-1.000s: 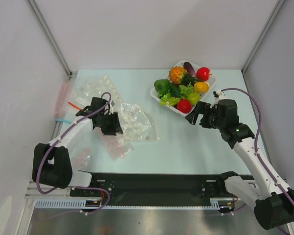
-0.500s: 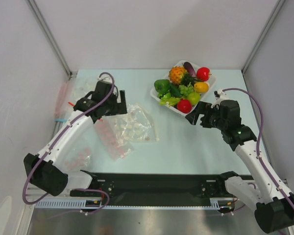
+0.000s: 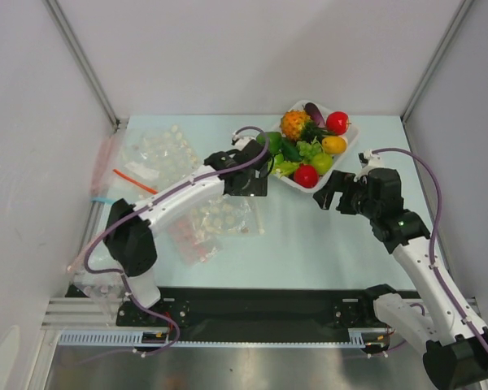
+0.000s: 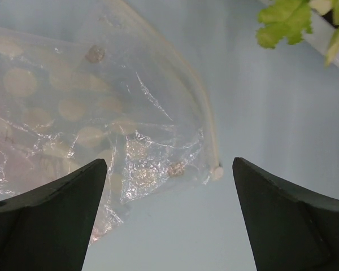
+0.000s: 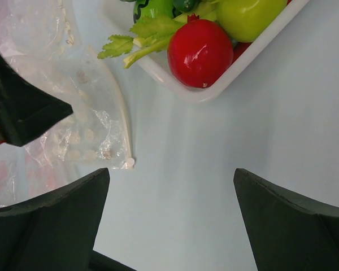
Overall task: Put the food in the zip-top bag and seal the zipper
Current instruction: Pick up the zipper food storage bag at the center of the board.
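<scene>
Food [image 3: 309,146]: all in the tray [image 3: 297,186], none bagged.
Bag [image 3: 156,152]: on the table [image 3: 309,240], well apart from the tray.
Left gripper [image 4: 169,209]: wide, empty, above a dotted packet [image 4: 73,113].
Right gripper [image 5: 169,220]: wide, empty, near the tray.
Remaining: loading and sealing, so seemingly everything.

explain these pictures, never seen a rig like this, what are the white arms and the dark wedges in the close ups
Two white robot arms stand on a table. The wide picture is from a camera overhead; each close-up is from a camera on one wrist, and the dark wedges are that arm's own fingers. The left tool hovers open near a clear zip-top bag; the right tool hangs open beside a white tray of toy fruit and vegetables. Neither holds anything.
</scene>
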### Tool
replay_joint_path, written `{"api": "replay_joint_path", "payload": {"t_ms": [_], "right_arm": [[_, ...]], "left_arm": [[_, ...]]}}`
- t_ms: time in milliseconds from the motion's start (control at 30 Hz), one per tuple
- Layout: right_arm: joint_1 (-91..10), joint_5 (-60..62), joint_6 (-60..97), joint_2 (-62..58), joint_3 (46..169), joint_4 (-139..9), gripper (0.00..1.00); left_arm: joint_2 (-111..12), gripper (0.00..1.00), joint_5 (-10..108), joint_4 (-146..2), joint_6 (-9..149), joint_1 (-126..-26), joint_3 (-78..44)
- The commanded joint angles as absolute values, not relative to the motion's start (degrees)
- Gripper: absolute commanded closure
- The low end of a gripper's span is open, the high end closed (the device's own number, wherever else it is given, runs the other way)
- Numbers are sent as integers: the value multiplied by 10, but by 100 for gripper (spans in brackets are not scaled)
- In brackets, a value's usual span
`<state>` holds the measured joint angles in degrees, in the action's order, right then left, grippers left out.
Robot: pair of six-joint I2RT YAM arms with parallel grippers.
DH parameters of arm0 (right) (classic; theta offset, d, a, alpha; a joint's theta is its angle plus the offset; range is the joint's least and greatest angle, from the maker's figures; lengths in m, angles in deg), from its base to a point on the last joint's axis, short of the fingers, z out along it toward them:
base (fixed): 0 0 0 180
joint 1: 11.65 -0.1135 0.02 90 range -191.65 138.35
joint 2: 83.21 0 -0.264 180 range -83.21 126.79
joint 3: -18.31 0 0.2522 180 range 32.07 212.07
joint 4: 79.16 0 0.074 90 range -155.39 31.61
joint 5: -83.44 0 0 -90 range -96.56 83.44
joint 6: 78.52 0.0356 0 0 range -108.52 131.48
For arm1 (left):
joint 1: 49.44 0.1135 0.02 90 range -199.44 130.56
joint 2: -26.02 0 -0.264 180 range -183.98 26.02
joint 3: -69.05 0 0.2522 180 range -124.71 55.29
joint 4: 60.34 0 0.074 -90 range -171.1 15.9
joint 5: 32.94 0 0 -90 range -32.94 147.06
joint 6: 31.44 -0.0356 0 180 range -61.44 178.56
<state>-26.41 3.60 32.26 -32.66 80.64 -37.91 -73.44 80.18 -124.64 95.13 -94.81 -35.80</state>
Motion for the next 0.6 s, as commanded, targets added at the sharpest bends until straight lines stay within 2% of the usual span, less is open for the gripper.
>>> {"api": "replay_joint_path", "payload": {"t_ms": [0, 367, 467, 500, 567], "right_arm": [[-262, 20, 309, -342, 835, -371, 0], [-265, 21, 308, -346, 838, -366, 0], [-269, 16, 305, -345, 839, -364, 0], [-270, 15, 303, -343, 842, -363, 0], [-273, 15, 301, -342, 844, -365, 0]], "left_arm": [[-768, 0, 855, -1281, 1004, -949, -387], [-894, 0, 842, -1248, 1000, -946, -427], [-910, 17, 832, -1223, 976, -944, -425], [-917, 39, 837, -1233, 973, -943, -425], [-918, 53, 840, -1242, 971, -936, -417]]}}
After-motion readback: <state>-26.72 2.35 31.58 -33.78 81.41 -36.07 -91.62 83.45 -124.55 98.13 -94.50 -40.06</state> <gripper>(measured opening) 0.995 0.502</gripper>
